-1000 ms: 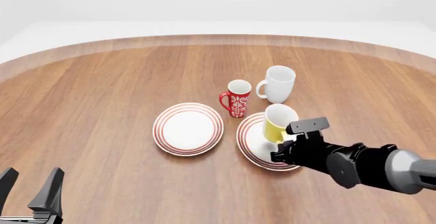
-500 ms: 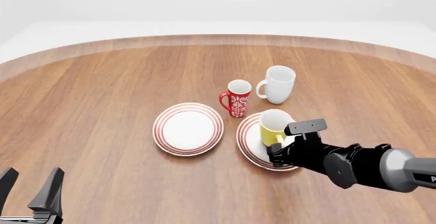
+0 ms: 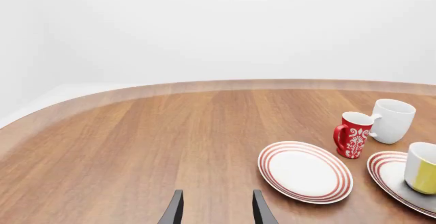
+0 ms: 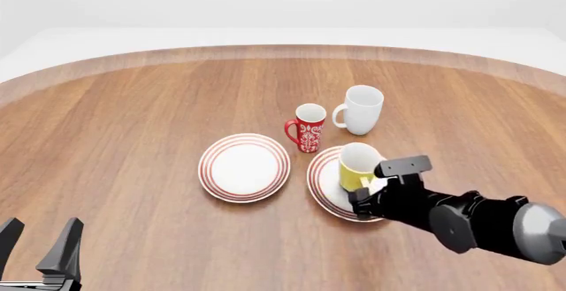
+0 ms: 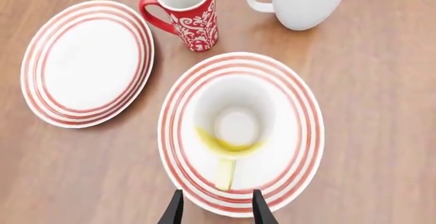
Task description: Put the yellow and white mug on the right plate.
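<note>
The yellow and white mug [image 5: 235, 124] is standing upright on the right plate [image 5: 299, 106]. My right gripper [image 5: 216, 208] is hovering spread around its handle, not pinching. My left gripper [image 3: 215, 211] is idling spread, well apart.

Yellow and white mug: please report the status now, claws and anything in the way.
Left claw open, idle. Right claw open, at the handle. Yellow and white mug upright on the right plate. Red mug close by, apart.
</note>
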Motion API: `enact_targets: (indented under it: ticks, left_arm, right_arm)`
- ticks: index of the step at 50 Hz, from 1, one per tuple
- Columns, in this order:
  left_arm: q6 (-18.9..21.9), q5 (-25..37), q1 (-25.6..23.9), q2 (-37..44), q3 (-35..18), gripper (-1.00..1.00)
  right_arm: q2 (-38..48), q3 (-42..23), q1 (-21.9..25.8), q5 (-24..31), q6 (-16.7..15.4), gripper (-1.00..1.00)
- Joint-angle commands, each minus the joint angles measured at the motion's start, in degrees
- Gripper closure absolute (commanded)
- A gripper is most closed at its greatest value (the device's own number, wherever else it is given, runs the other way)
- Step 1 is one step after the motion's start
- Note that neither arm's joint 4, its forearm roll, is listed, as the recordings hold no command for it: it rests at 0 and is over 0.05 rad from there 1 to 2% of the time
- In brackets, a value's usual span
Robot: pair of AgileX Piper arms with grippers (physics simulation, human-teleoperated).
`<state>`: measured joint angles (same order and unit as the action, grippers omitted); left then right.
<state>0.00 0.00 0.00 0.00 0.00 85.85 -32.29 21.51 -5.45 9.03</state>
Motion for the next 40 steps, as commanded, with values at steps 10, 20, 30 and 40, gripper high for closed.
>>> enact_targets:
  ticks: [10,20,30,40]
  left_arm:
    - [0.0,0.0,0.0,0.0,0.0,-1.00]
    - [0.0,0.0,0.0,0.0,0.0,-1.00]
    - [0.0,0.0,0.0,0.0,0.0,-1.00]
    - [0.0,0.0,0.0,0.0,0.0,-1.00]
  right_arm:
    - [-13.1,4.7,3.3,3.9,3.1,-1.00]
    - [-20.3,5.4,4.1,7.6,2.3,-1.00]
    - [-26.1,5.2,5.4,11.1,2.2,-1.00]
    - [-30.5,4.5,6.3,14.4,2.0,-1.00]
